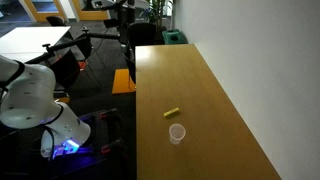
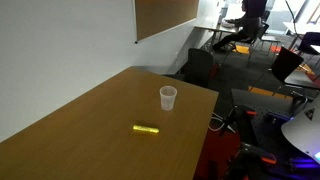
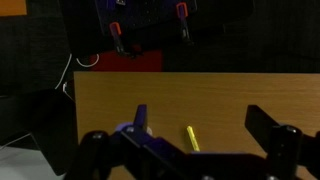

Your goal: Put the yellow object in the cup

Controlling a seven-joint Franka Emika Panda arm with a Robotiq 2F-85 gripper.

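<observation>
The yellow object (image 1: 172, 111) is a short bright yellow stick lying flat on the wooden table (image 1: 205, 85). It also shows in an exterior view (image 2: 147, 128) and in the wrist view (image 3: 191, 138). The cup (image 1: 177, 134) is small, translucent and whitish. It stands upright and empty on the table a short way from the stick, and it also shows in an exterior view (image 2: 168, 98). The wrist view shows only part of it. My gripper (image 3: 200, 120) is open and empty, above the table, with the stick between its two fingers in the picture.
The robot's white body (image 1: 25, 95) stands off the table's long edge, and it also shows in an exterior view (image 2: 300, 130). A white wall runs along the table's other side. An orange floor patch, office desks and chairs are beyond the table.
</observation>
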